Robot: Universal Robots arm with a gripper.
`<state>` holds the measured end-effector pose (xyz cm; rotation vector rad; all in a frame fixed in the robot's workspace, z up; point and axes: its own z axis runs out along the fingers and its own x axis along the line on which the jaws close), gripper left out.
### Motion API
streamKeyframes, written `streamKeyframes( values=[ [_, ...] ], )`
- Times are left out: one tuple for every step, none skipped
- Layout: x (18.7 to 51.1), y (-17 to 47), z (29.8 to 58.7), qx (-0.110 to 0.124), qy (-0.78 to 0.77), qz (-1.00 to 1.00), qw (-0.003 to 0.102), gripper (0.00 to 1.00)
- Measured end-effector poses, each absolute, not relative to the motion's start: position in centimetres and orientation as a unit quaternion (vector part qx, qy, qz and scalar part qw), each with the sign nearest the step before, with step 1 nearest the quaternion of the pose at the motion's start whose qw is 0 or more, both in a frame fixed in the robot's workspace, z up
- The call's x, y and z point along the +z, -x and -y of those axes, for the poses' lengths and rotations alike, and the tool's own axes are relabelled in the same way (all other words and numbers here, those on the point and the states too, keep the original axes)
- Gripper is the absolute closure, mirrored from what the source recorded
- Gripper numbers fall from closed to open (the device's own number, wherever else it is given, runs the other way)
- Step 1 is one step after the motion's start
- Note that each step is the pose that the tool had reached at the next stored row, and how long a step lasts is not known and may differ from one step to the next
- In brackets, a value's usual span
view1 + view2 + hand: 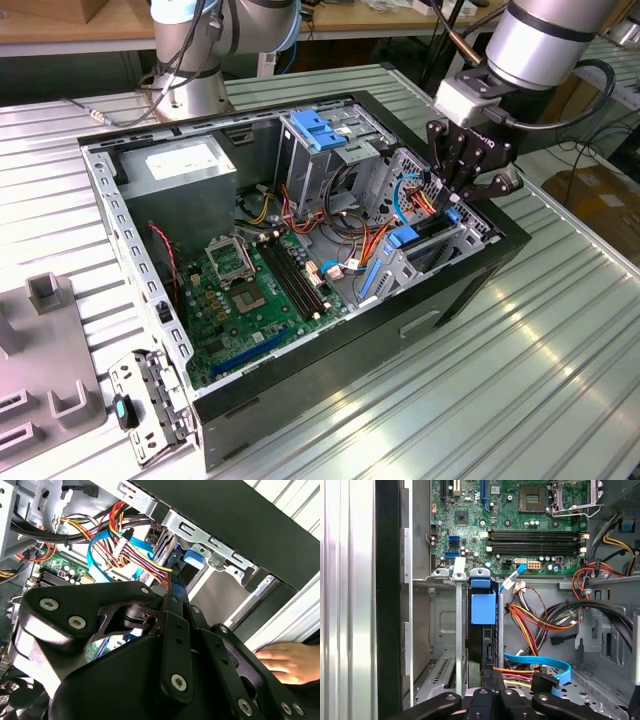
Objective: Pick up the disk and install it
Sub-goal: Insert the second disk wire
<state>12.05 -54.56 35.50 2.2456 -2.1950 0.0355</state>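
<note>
- Hanging over the open black computer case (470,285), the black linkage gripper (455,205) reaches down into the drive bay at about two o'clock of the case in the exterior view; the silver arm (545,40) rises from it toward one o'clock.
- The disk (483,630), seen edge-on as a dark slab with a blue plastic rail tab, stands upright in the metal bay slot in the first wrist view, between thin grey metal guides; the gripper's fingers (492,680) meet its near edge at six o'clock of it.
- Whether those fingers are clamped on the disk or merely against it, I cannot tell; the linkages look drawn close together in both wrist views.
- The first wrist view shows the green motherboard (520,525) at twelve o'clock of the disk, with orange, yellow and black cables (545,617) and a flat blue ribbon cable (540,661) at four o'clock.
- The second wrist view shows a person's hand (287,662) resting on the ribbed metal table (520,380) just outside the case wall.
- The exterior view shows a tall metal cage with a blue cap (320,130) at ten o'clock of the gripper.
</note>
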Motion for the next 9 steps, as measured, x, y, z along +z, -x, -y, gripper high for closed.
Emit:
streamKeyframes(
  values=[
    [35.5,-12.0,54.6,0.009,-0.715,0.699,-0.002,0.89],
    [35.6,-11.7,54.6,0.007,-0.715,0.699,-0.004,0.89],
    [36.4,-11.7,54.6,0.006,-0.715,0.699,-0.004,0.89],
    [37.0,-11.7,54.6,0.006,-0.715,0.699,-0.005,0.89],
    [37.5,-11.7,54.6,0.006,-0.715,0.699,-0.005,0.89],
    [37.9,-11.7,54.6,0.006,-0.715,0.699,-0.005,0.89],
    [38.2,-11.7,54.6,0.006,-0.715,0.699,-0.005,0.89],
    [38.6,-11.6,54.5,0.005,-0.715,0.699,-0.005,0.89],
    [38.6,-11.2,54.5,0.004,-0.715,0.699,-0.006,0.89]
  ],
)
